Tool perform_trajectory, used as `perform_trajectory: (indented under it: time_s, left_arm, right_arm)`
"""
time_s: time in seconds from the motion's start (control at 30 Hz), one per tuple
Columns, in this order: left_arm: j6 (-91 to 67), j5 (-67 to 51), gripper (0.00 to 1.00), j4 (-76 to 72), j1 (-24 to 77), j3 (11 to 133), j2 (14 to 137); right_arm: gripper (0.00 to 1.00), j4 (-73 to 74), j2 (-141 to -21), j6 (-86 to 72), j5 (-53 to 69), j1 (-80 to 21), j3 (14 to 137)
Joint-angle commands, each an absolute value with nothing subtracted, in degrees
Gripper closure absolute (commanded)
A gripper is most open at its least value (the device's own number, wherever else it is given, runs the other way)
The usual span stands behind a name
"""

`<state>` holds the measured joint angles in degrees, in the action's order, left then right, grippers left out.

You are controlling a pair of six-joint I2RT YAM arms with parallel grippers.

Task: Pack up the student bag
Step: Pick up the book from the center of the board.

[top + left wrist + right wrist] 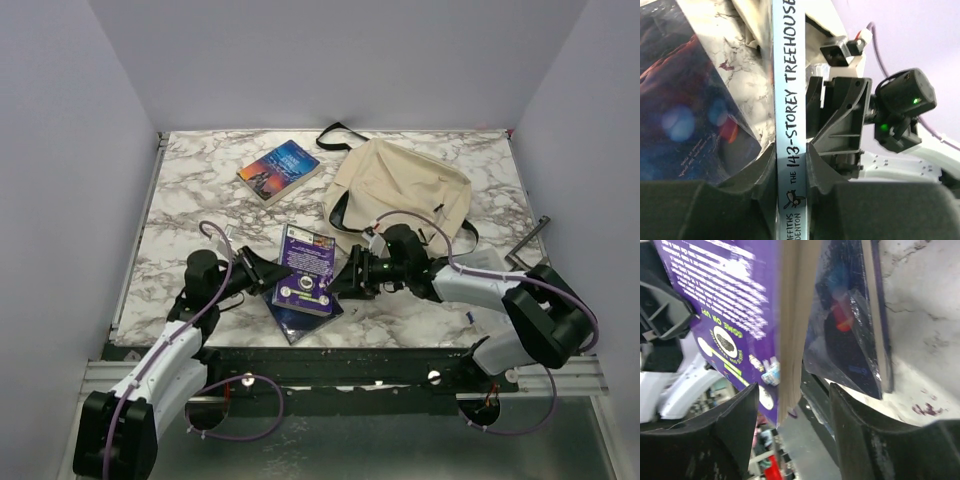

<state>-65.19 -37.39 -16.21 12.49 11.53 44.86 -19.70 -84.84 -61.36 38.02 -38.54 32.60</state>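
The purple book [306,262], with a light-blue spine [790,100], is tilted up over a dark blue book [300,315] at the table's front middle. My left gripper [268,276] is shut on the purple book's spine [792,165]. My right gripper [336,283] is open, its jaws standing either side of the book's page edge [790,340] with a gap on the right [794,410]. The dark blue book also shows in the left wrist view [685,115] and the right wrist view [850,325]. The cream student bag [400,190] lies flat behind my right arm, its black strap [340,135] at the back.
A third book with a blue and orange cover [280,170] lies at the back, left of the bag. A thin grey bar [528,240] lies at the table's right edge. Pale lavender-grey walls close in the marble table [190,200] on three sides.
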Motion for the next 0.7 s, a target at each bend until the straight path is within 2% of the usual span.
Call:
perform_trajectory:
  time_s: [0.0,0.1,0.33,0.47,0.53,0.6,0.67]
  left_arm:
    - [-56.6,-43.95,0.91,-19.86,12.93,17.32,46.2]
    - [-53.4,-46.6,1.0,-19.62,12.93,19.5,49.54]
    - [-44.74,-64.5,1.0,-19.52,14.04,29.41,58.99]
    - [-41.51,-67.1,1.0,-16.45,15.79,32.4,59.23]
    - [-35.37,-65.5,1.0,-7.88,17.98,35.82,59.48]
    - [-24.16,-60.22,1.0,6.96,22.56,41.62,60.1]
    - [-14.34,-55.14,1.0,18.81,28.04,47.94,61.76]
  right_arm:
    - [0.37,-1.5,-79.62,-46.56,32.2,-38.73,36.74]
    - [0.33,4.64,-76.92,-42.13,28.71,-38.67,38.56]
    - [0.26,14.25,-70.68,-31.56,26.82,-37.26,46.1]
    - [0.25,31.59,-68.71,-20.82,10.89,-37.27,58.17]
    - [0.23,36.04,-68.53,-17.45,5.6,-37.26,63.18]
    - [0.22,38.54,-68.72,-14.72,3.52,-37.25,67.71]
    - [0.17,38.46,-68.73,-12.92,4.32,-37.2,70.33]
